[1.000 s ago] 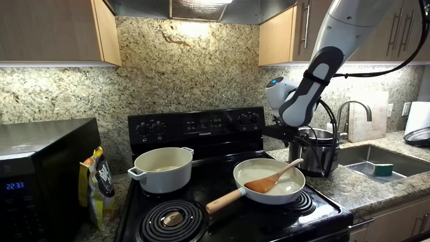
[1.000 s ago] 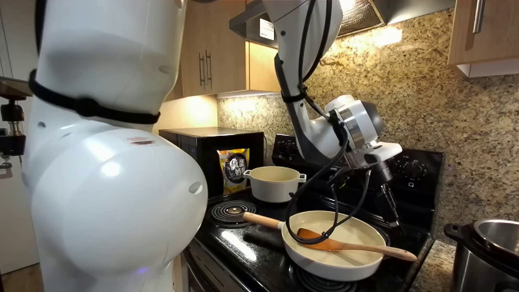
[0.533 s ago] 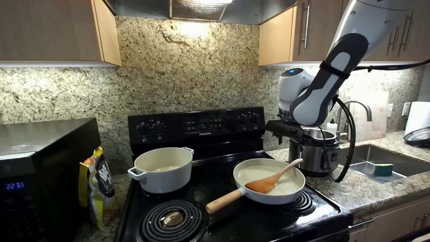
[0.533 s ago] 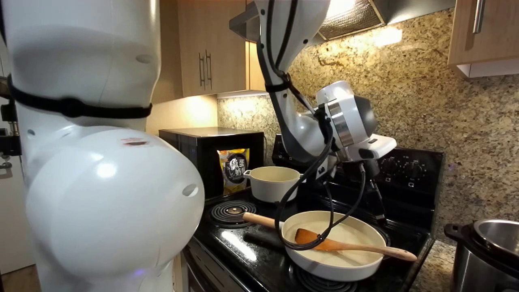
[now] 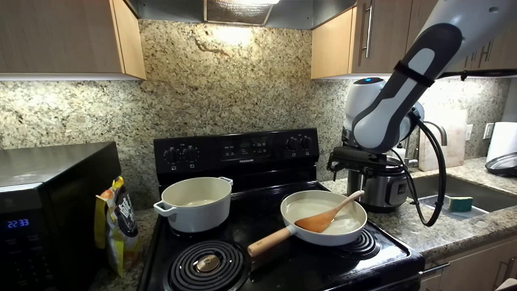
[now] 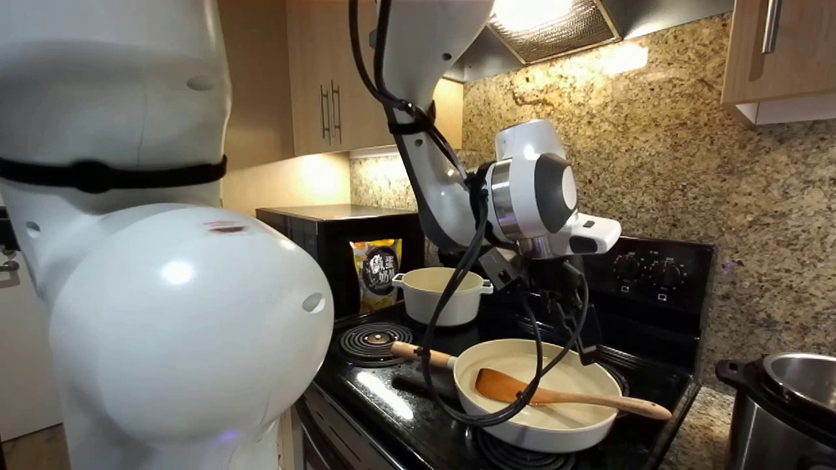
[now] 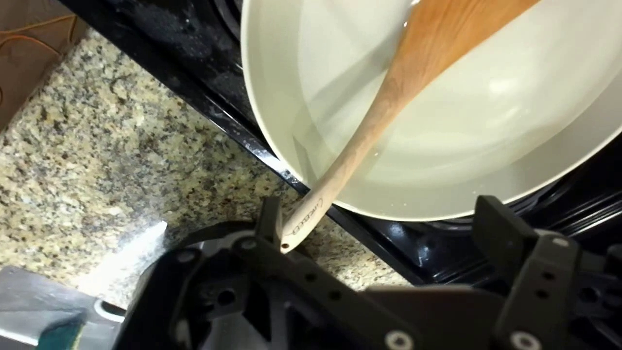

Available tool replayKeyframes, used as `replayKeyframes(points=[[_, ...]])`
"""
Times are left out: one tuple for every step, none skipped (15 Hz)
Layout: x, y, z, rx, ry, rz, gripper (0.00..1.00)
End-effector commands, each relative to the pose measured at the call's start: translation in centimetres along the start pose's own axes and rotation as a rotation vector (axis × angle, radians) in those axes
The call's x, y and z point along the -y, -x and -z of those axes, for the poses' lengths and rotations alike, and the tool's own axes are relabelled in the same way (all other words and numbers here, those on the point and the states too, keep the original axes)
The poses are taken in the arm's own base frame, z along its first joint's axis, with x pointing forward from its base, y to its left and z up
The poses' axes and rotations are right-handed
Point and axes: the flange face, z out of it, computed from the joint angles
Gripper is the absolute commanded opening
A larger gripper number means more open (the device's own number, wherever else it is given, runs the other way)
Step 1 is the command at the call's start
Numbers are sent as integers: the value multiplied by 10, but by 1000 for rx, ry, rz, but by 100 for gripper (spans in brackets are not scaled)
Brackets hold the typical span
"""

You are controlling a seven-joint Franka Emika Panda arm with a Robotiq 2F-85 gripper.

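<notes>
A cream pan point(image 5: 299, 202) with a light wooden handle point(image 5: 270, 241) sits on the black stove, in both exterior views. A wooden spatula point(image 5: 317, 221) lies in the pan, its handle resting across the rim and sticking out past it. My gripper point(image 7: 381, 216) is open and empty. In the wrist view the spatula's handle end point(image 7: 306, 221) shows close beside the left finger; I cannot tell whether they touch. In an exterior view the gripper point(image 6: 586, 349) hangs above the pan's far edge. The arm's cable loop hides part of the pan there.
A white two-handled pot point(image 5: 198, 214) stands on the back burner. A steel pressure cooker point(image 5: 369, 194) stands on the granite counter near the gripper. The sink point(image 5: 497, 196) holds a green sponge point(image 5: 460, 204). A snack bag point(image 5: 123, 226) leans beside the microwave point(image 5: 52, 161).
The arm and gripper have moved rightward in one exterior view and leftward in the other, and the wrist has turned. The pan and pot look unmoved.
</notes>
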Motion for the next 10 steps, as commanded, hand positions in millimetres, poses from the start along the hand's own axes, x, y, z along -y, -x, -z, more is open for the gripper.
replayKeyframes(points=[[0, -9, 53, 50, -18, 185, 100], [-1, -17, 69, 69, -17, 238, 100], [-3, -28, 85, 85, -14, 292, 100], [-6, -40, 102, 103, -13, 344, 100], [-9, -53, 119, 121, -14, 395, 100], [-14, -67, 137, 137, -17, 444, 100], [-18, -79, 152, 153, -25, 495, 100], [-22, -89, 162, 166, -29, 546, 100], [-25, -97, 171, 177, -34, 597, 100], [-27, -102, 176, 187, -44, 647, 100]])
